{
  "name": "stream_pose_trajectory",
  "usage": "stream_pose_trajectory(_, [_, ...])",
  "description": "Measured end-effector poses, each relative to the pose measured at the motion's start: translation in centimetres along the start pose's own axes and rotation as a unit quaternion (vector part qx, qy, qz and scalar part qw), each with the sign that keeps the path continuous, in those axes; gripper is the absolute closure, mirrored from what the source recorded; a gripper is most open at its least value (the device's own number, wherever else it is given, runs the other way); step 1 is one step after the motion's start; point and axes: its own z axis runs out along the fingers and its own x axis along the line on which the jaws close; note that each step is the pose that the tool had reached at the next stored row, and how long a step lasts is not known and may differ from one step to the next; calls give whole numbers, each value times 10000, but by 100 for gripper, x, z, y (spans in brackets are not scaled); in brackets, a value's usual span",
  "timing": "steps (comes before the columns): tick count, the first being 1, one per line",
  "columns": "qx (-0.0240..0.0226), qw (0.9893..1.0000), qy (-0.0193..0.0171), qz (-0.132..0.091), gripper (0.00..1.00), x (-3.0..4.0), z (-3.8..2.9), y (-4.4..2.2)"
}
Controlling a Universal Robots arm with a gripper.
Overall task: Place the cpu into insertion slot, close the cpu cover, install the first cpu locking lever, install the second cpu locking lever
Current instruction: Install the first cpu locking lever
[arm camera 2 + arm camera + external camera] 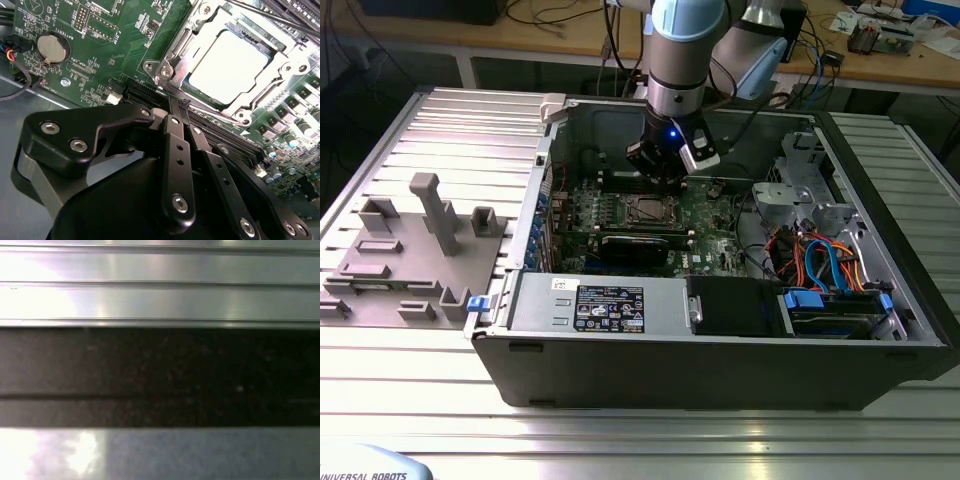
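Observation:
The cpu lies flat in the insertion slot, its pale metal top showing through the open centre of the cpu cover, which is down over it. A thin metal locking lever runs along one side of the cover. In the second wrist view my gripper is shut with nothing between its black fingers, the tips just off the socket's corner above a long black card slot. In the exterior view the gripper hangs right over the socket inside the open computer case.
A black graphics card lies just in front of the socket, and a grey power supply in front of that. Drive bays with blue and orange cables fill the exterior view's right. A grey fixture plate sits outside the case.

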Motion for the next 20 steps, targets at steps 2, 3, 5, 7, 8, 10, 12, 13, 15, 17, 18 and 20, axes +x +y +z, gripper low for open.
stream_pose_trajectory(2, [3,10000,0,0,89,-1,0,0])
stream_pose_trajectory(3, [2,10000,0,0,89,-1,1,0])
stream_pose_trajectory(5, [3,10000,-1,-1,89,-1,1,0])
stream_pose_trajectory(7, [8,10000,-1,-1,89,-2,-4,1])
stream_pose_trajectory(8, [9,10000,-1,-1,89,-1,-11,1])
stream_pose_trajectory(10, [9,10000,-1,-1,89,-2,-17,2])
stream_pose_trajectory(12, [9,10000,-1,-1,89,-2,-21,3])
stream_pose_trajectory(13, [8,10000,-1,-1,89,-2,-21,3])
stream_pose_trajectory(15, [10,10000,-1,-1,89,-2,-22,3])
stream_pose_trajectory(17, [23,10000,0,-1,89,-2,-21,2])
stream_pose_trajectory(18, [39,10000,0,-1,89,-1,-18,2])
stream_pose_trajectory(20, [73,10000,-1,-2,89,-1,-7,1])
